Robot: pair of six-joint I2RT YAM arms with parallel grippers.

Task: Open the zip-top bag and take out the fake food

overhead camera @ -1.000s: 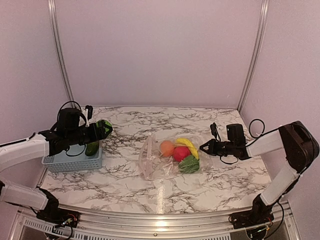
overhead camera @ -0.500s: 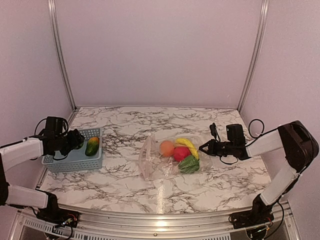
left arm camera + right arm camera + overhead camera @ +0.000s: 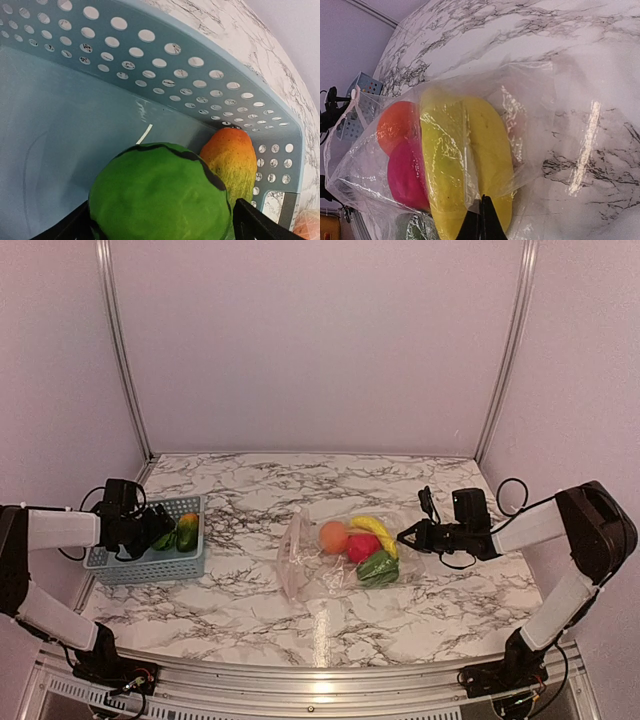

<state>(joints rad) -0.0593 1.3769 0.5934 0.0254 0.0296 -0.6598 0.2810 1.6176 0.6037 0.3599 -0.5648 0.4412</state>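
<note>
The zip-top bag (image 3: 312, 570) lies mid-table with its open mouth to the left. It holds an orange ball (image 3: 333, 536), a yellow banana (image 3: 375, 530), a red fruit (image 3: 362, 546) and a dark-green vegetable (image 3: 377, 567). My right gripper (image 3: 403, 535) is shut on a fold of the bag's plastic over the banana (image 3: 470, 165), as the right wrist view (image 3: 482, 215) shows. My left gripper (image 3: 160, 532) is low inside the light blue basket (image 3: 140, 568) and is open around a green vegetable (image 3: 160, 195).
An orange-and-green toy fruit (image 3: 186, 531) lies in the basket next to the green vegetable, also in the left wrist view (image 3: 232, 160). The basket's perforated wall (image 3: 165, 65) is close around the left gripper. Metal frame posts stand at the back corners.
My left gripper, now open around the green vegetable, has moved left and down from above the basket's right rim into the basket. The right gripper and the bag have not moved.
</note>
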